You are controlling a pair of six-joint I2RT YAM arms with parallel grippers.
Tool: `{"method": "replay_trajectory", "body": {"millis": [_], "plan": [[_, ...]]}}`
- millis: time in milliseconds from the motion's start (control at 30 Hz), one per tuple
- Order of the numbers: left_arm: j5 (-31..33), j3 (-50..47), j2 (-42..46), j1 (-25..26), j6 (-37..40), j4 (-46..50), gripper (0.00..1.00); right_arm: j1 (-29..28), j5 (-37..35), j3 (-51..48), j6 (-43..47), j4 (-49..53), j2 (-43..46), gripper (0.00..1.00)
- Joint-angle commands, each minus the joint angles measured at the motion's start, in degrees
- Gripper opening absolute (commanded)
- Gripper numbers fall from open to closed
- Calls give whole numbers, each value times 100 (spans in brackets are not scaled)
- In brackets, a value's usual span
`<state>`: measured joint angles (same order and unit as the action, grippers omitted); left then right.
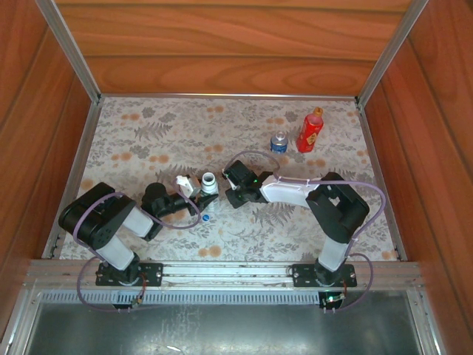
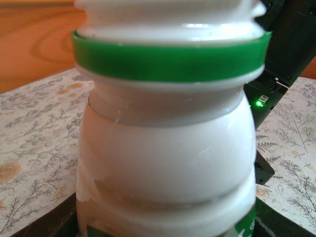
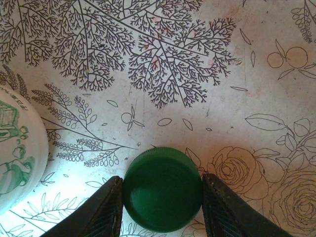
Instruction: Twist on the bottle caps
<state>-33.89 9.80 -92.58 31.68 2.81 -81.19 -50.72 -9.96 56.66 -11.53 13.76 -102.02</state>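
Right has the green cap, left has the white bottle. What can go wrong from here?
1. The right gripper pinches the green cap by its rim; it could tilt and cross-thread on the white bottle's open neck.
2. The left gripper seems to hold that bottle by its body; twisting torque may spin it.
3. The blue cap lies loose on the table beside the left arm; a sweep could knock it away.

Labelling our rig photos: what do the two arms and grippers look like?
The left arm and right arm have black joints, white links and looping purplish cables. The right gripper has dark ridged fingers and a green light.
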Motion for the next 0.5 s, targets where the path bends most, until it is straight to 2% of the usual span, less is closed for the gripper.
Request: {"method": "replay_trajectory", "body": {"millis": [0,467], "plan": [[-128,39,-65,57,9,191,57,-61,60,81,-130,177,223,45],[-141,55,-87,55,18,207,57,-57,-28,406,-199,950,888,45]]}}
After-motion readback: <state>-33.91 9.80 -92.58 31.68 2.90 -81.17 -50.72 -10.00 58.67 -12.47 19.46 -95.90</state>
